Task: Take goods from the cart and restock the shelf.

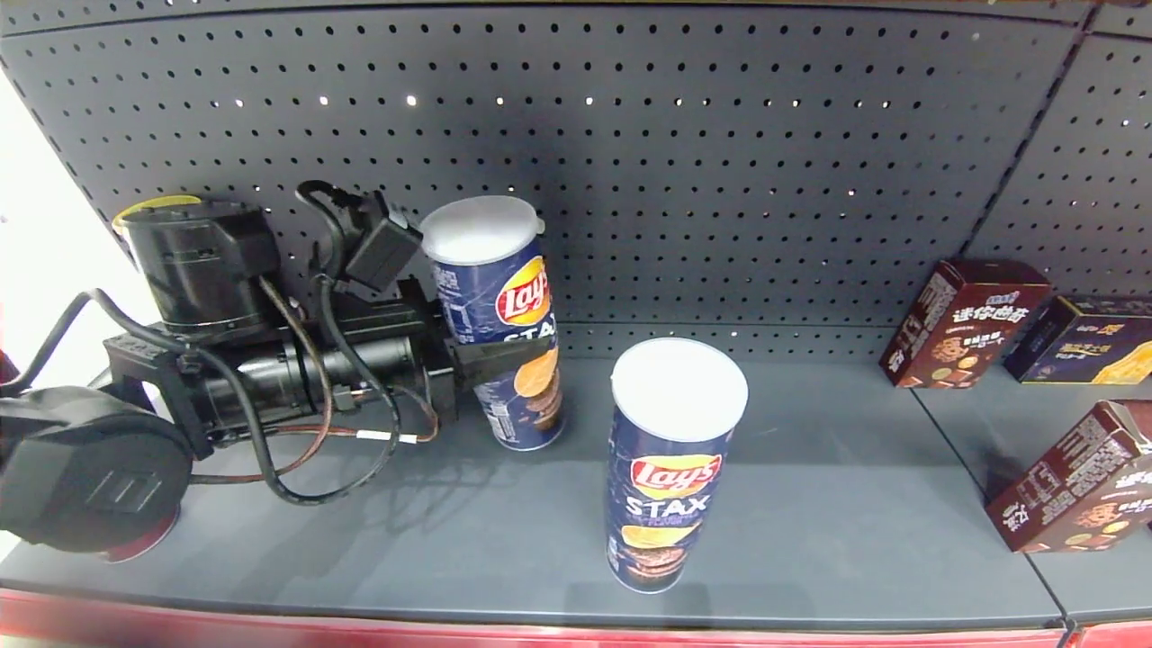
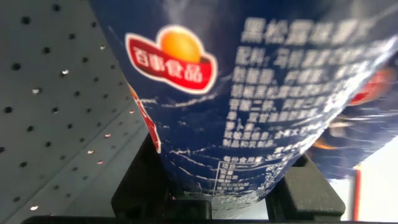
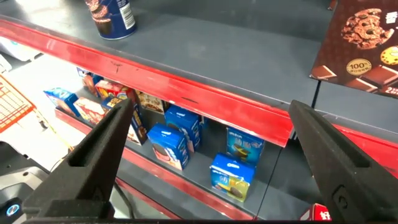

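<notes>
A dark blue chips can [image 1: 497, 310] with a white lid is held near the pegboard back of the grey shelf [image 1: 855, 486], its base lifted off the shelf board. My left gripper [image 1: 513, 349] comes in from the left and is shut on this can at mid-height; up close the can [image 2: 249, 106] sits between the black fingers [image 2: 140, 186]. A second chips can [image 1: 670, 459] stands upright nearer the front edge, free of any gripper; its base [image 3: 112, 15] appears beyond the right gripper. My right gripper [image 3: 211, 162] hangs open in front of the shelf's red front edge [image 3: 186, 93], holding nothing.
Brown chocolate boxes [image 1: 961, 324] [image 1: 1071, 481] and a dark blue box [image 1: 1084, 346] lie on the shelf's right part; one brown box [image 3: 367, 43] is near the right gripper. Blue packs [image 3: 171, 140] fill the lower shelf. An orange cart edge [image 3: 12, 102] is beside it.
</notes>
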Available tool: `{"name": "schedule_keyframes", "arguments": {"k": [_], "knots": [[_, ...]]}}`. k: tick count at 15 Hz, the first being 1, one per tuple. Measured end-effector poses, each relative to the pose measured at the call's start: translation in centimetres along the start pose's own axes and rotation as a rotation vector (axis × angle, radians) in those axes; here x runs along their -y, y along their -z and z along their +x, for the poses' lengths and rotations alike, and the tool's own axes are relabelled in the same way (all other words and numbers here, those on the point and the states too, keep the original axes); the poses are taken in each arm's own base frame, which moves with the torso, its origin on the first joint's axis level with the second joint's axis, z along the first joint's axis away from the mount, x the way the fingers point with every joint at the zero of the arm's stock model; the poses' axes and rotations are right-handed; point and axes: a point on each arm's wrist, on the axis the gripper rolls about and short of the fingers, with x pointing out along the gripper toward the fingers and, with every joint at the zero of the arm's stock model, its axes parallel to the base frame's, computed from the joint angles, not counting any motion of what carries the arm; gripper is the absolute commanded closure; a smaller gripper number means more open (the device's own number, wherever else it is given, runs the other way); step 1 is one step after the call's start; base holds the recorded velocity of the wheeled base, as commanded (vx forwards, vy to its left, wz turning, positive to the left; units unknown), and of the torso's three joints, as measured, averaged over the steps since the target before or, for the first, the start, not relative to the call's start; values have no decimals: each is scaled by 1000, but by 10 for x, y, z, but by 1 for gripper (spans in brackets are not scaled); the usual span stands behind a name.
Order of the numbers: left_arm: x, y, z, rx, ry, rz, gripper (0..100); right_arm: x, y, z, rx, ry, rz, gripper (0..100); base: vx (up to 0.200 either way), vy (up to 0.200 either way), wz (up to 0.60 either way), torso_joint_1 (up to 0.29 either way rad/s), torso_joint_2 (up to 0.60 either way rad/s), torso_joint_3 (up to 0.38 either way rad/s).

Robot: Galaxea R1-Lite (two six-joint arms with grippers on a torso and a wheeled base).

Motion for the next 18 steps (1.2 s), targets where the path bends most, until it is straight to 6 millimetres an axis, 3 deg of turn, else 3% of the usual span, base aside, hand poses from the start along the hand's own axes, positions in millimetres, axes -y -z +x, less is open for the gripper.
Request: {"name": "schedule_keyframes", "arguments": {"k": [4,9,18], "knots": [[-14,10,27,-32,-26,27,100,0,0,0,0,0,0,0,0,0,0,0,0,0],[-17,10,56,-18,8,32,100,0,0,0,-1,0,0,0,0,0,0,0,0,0],[-18,15,74,-14,33,19,100,0,0,0,-1,0,0,0,0,0,0,0,0,0]]}}
